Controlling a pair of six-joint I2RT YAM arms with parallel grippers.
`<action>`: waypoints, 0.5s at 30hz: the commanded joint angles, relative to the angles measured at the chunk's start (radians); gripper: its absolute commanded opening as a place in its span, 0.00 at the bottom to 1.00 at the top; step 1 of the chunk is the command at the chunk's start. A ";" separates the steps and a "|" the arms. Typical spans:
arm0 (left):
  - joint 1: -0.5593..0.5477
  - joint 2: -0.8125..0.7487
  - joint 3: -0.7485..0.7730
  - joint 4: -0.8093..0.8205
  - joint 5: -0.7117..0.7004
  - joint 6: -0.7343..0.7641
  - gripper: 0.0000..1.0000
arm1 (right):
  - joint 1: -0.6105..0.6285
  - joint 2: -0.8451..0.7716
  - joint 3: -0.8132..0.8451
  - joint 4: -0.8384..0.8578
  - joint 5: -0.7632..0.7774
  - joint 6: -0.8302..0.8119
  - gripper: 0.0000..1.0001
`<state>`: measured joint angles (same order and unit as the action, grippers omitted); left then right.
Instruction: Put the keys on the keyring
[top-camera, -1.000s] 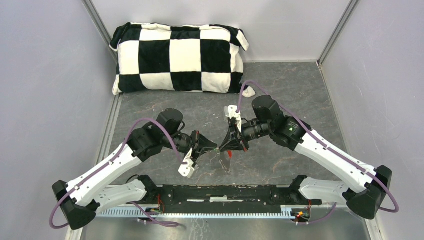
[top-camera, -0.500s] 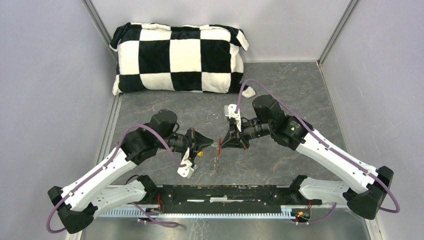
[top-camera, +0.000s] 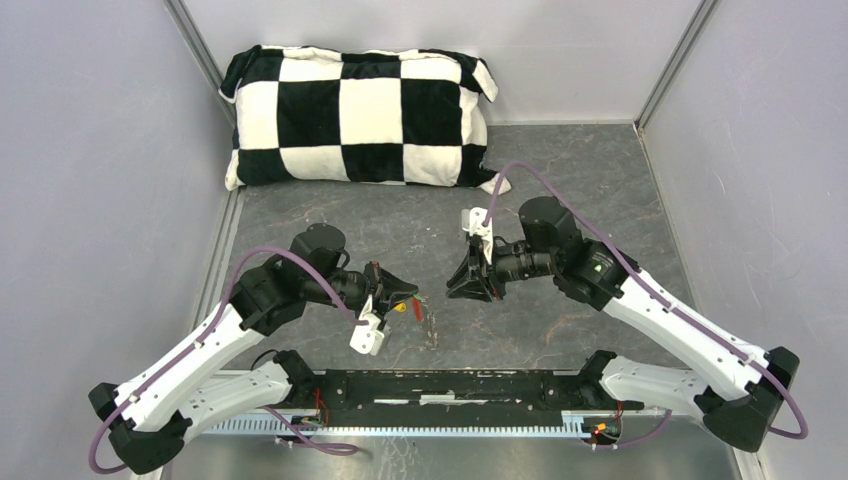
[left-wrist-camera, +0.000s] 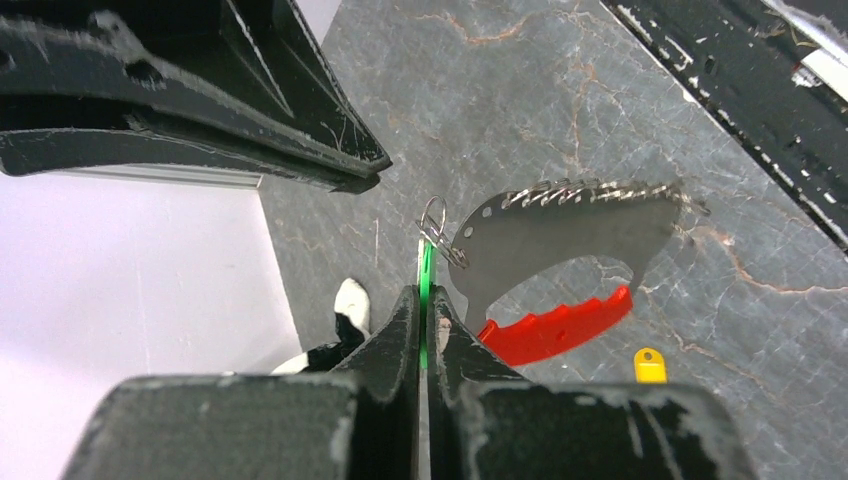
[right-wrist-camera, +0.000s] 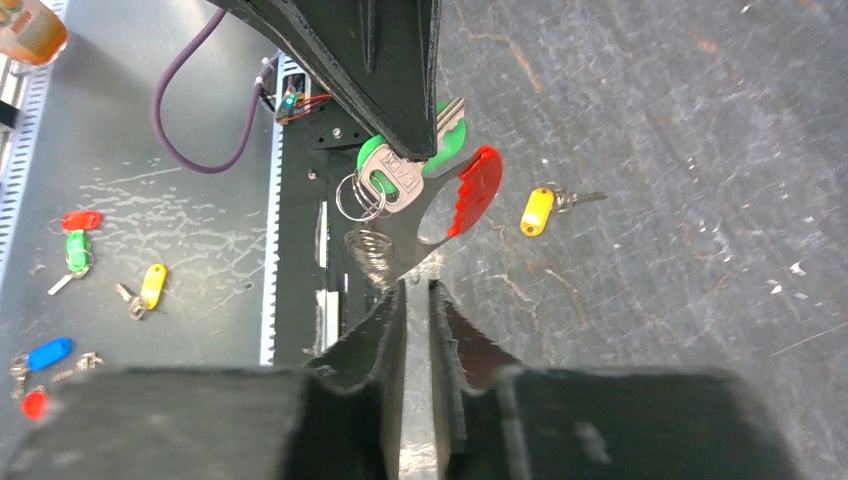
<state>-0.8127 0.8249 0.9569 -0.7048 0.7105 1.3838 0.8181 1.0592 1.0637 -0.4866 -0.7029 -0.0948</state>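
Note:
My left gripper (left-wrist-camera: 424, 300) is shut on the green key (left-wrist-camera: 425, 275), seen edge-on between its fingertips. The keyring (left-wrist-camera: 433, 214), a small wire loop, sits at the key's tip, and a key with a red tag (left-wrist-camera: 556, 330) hangs from it. The right wrist view shows the green key (right-wrist-camera: 378, 172), keyring (right-wrist-camera: 358, 196) and red tag (right-wrist-camera: 476, 188) hanging below the left fingers (right-wrist-camera: 385, 80). My right gripper (right-wrist-camera: 418, 292) stands a little open, empty, just short of the red-tagged key. The yellow key (right-wrist-camera: 538, 211) lies on the table. From above, the left gripper (top-camera: 410, 296) and right gripper (top-camera: 452, 285) face each other.
A checkered pillow (top-camera: 358, 118) lies at the back of the grey table (top-camera: 560, 190). Several spare tagged keys (right-wrist-camera: 78, 240) lie on the steel surface near the arms' black base rail (top-camera: 450, 385). Grey walls close in both sides.
My right gripper has opened, let go of the red-tagged piece and drawn back to the right. My left arm has pulled back left with the green key, the keyring hanging from it.

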 joint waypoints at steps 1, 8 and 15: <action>0.003 -0.005 0.025 0.098 0.037 -0.186 0.02 | -0.001 -0.078 -0.079 0.184 -0.007 0.070 0.33; 0.003 -0.013 0.024 0.111 0.041 -0.204 0.02 | 0.000 -0.163 -0.237 0.373 0.008 0.176 0.80; 0.003 0.013 0.043 0.111 0.019 -0.228 0.02 | 0.049 -0.224 -0.344 0.524 0.178 0.237 0.98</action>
<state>-0.8131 0.8268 0.9569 -0.6472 0.7162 1.2190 0.8288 0.8558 0.7364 -0.1169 -0.6437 0.0906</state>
